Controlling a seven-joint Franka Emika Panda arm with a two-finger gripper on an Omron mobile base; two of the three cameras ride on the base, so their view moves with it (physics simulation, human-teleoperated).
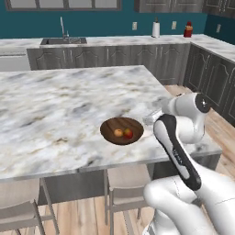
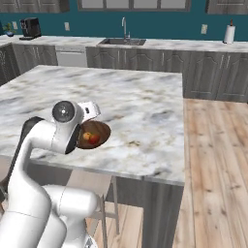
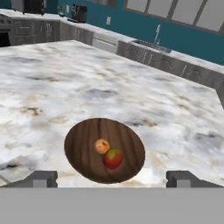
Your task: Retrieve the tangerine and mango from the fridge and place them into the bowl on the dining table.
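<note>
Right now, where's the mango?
In the bowl on the dining table, touching the tangerine. In the hand view the mango lies centre-low, between the open tool's tips.

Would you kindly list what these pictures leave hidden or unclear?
- Gripper: the left base view has it behind the arm's wrist.
- Bowl: left rim covered by the wrist in the right base view.
- Tangerine and mango: whether they touch, too small in the base views.

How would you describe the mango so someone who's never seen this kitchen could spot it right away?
Find the big marble dining table in the middle of the kitchen, then the dark wooden bowl near its front edge. Two small fruits touch inside; the mango is the egg-shaped red and yellow-green one, not the plain orange tangerine.
</note>
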